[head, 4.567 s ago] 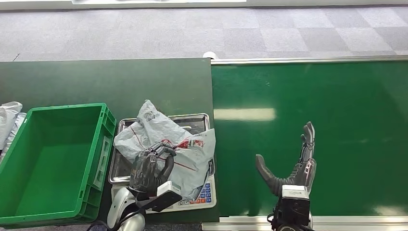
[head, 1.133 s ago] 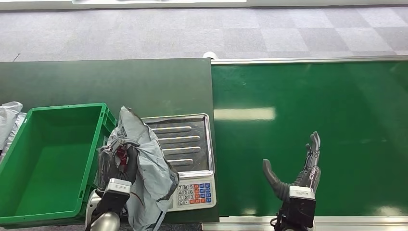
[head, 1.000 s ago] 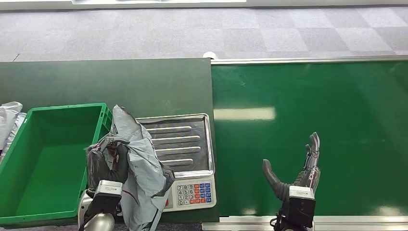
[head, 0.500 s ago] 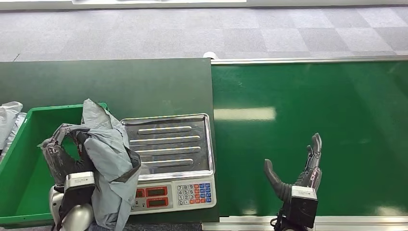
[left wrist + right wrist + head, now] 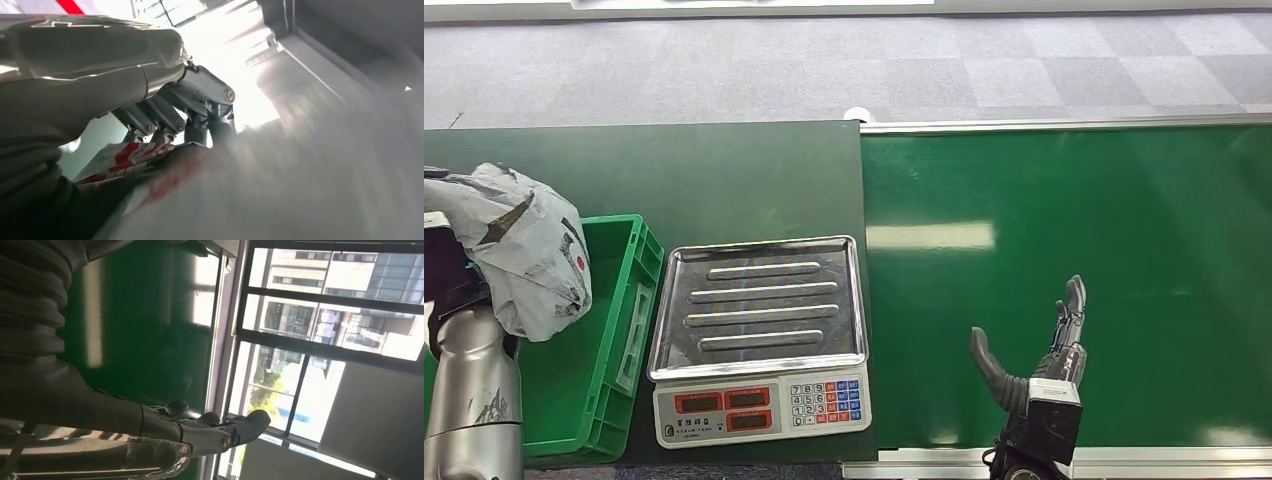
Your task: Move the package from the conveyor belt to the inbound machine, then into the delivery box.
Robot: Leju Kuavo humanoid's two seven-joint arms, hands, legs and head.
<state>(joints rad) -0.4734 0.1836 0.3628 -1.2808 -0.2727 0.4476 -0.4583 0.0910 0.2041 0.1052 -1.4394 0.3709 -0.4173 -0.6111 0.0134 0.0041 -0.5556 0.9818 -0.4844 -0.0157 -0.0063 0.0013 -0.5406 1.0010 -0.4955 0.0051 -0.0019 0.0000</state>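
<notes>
Your left hand (image 5: 165, 112) gripped the grey package (image 5: 524, 245), its fingers curled around the crumpled plastic with the red print, and held it raised over the green delivery box (image 5: 614, 330), at the far left of the dark table (image 5: 724, 180). Taking the scale (image 5: 759, 345) as your landmark: the box stood just beside it on its left, the package hung further left again and well apart from it, and the conveyor belt (image 5: 1124, 250) lay directly to its right. The scale's steel tray (image 5: 759, 300) carried nothing, and its keypad faced you at the near edge. Your right hand (image 5: 1039, 355) hovered over the near part of the belt, right of the scale, fingers spread and straight, thumb out to the side, holding nothing.
</notes>
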